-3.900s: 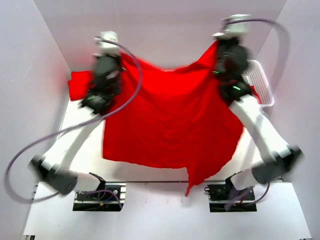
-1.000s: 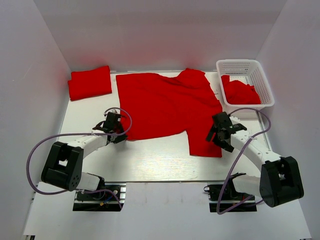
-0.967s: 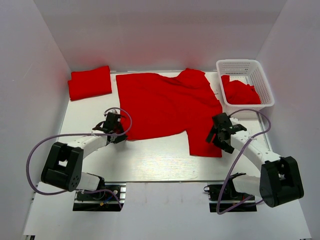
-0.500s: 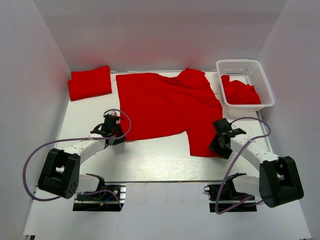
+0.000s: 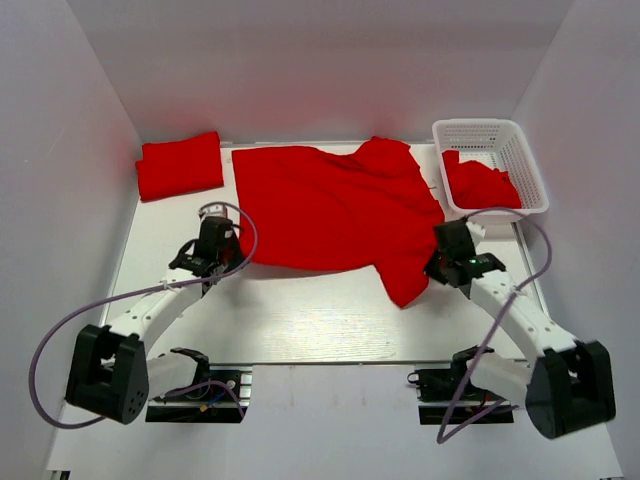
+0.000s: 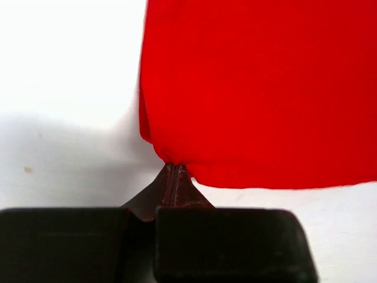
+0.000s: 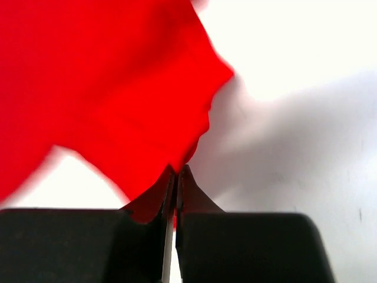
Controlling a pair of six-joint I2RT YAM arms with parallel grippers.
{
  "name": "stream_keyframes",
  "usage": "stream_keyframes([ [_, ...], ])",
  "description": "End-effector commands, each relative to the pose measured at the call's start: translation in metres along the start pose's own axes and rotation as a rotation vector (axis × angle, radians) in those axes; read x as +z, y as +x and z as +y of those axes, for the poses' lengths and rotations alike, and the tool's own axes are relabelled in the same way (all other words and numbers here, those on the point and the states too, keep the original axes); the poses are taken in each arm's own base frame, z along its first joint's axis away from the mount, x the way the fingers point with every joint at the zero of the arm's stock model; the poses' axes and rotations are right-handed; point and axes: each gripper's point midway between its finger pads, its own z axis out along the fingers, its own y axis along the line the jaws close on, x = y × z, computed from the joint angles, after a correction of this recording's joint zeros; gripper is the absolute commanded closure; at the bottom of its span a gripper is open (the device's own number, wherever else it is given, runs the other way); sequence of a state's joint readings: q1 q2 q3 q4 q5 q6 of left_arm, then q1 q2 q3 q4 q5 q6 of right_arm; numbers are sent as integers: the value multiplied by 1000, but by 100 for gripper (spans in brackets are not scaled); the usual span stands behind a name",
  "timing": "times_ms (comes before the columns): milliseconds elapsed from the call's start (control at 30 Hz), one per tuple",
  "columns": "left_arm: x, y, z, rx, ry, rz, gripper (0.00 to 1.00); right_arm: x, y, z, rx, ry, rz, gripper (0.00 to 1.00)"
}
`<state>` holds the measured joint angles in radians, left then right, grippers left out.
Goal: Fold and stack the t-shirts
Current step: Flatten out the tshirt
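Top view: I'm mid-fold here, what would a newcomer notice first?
The big red shirt spread across the middle of the table, its near edge pinched at each end by the left gripper and right gripper, jaws shut. Then a folded shirt at the far left, and a white basket at the far right with a crumpled shirt inside.

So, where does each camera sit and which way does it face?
Top external: above and behind the bases, looking down at the white table, spread bright red cloth t-shirt, folded red t-shirt and white plastic lattice basket; left arm and right arm show.
Left wrist: on the left arm, facing along the left gripper, shut on that shirt's near-left corner.
Right wrist: likewise on the right arm; right gripper shut on that shirt's right edge.
All share the spread shirt.
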<state>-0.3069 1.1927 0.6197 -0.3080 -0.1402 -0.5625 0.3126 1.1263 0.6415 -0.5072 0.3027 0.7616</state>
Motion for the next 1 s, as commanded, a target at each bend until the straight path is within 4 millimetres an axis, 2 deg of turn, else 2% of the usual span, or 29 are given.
stream_keyframes([
  [0, -34, -71, -26, 4, 65, -211, 100, -48, -91, 40, 3, -158, -345, 100],
  [67, -45, -88, -31, 22, 77, -265, 100, -65, -113, 46, -12, -178, -429, 100],
  [100, -56, -106, -37, 20, 88, -312, 100, -85, -133, 56, -1, -233, -515, 100],
  [167, -70, -126, -45, 20, 107, -371, 100, -104, -152, 58, 14, -250, -599, 100],
  [200, -82, -144, -52, 9, 121, -417, 100, -125, -172, 67, 37, -294, -684, 100],
  [267, -95, -162, -59, 10, 134, -464, 100, -147, -191, 66, 74, -313, -782, 100],
  [300, -111, -182, -67, 20, 159, -520, 100, -170, -211, 68, 107, -337, -875, 100],
  [333, -121, -193, -72, 27, 172, -553, 100, -192, -227, 68, 130, -342, -948, 100],
  [367, -131, -204, -75, 29, 177, -587, 100, -210, -240, 69, 151, -353, -997, 100],
  [400, -150, -224, -84, 40, 195, -638, 100, -231, -251, 73, 162, -378, -1064, 100],
  [433, -162, -235, -86, 38, 200, -671, 100, -245, -264, 71, 154, -364, -1109, 100],
  [467, -173, -244, -89, 40, 210, -699, 100, -268, -274, 71, 147, -375, -1160, 100],
  [500, -195, -261, -96, 35, 236, -757, 100, -285, -284, 73, 165, -391, -1210, 100],
  [533, -207, -270, -98, 63, 238, -794, 100, -294, -289, 74, 164, -398, -1235, 100],
  [567, -233, -286, -103, 57, 261, -851, 100, -327, -302, 74, 148, -403, -1305, 100],
  [633, -257, -299, -108, 76, 282, -905, 100, -348, -312, 79, 134, -425, -1350, 100],
  [667, -268, -303, -112, 115, 297, -928, 100, -379, -324, 78, 117, -420, -1413, 100],
  [700, -289, -312, -116, 132, 317, -970, 100, -391, -328, 78, 118, -428, -1437, 100],
  [733, -298, -315, -119, 153, 329, -988, 100, -416, -333, 75, 125, -445, -1483, 100],
  [767, -318, -321, -123, 183, 349, -1030, 100, -433, -339, 76, 130, -456, -1518, 100],
  [800, -330, -324, -124, 199, 359, -1049, 100, -457, -343, 71, 141, -463, -1565, 100],
  [833, -343, -327, -125, 211, 369, -1068, 100, -467, -344, 69, 145, -469, -1583, 100],
  [867, -370, -333, -127, 225, 389, -1115, 100, -475, -346, 72, 127, -482, -1599, 100],
  [900, -380, -334, -127, 236, 397, -1132, 100, -506, -347, 64, 148, -509, -1654, 100],
  [933, -390, -335, -128, 239, 410, -1140, 100, -516, -347, 64, 136, -524, -1672, 100],
  [967, -413, -340, -127, 240, 418, -1190, 100, -526, -346, 64, 125, -540, -1690, 100],
])
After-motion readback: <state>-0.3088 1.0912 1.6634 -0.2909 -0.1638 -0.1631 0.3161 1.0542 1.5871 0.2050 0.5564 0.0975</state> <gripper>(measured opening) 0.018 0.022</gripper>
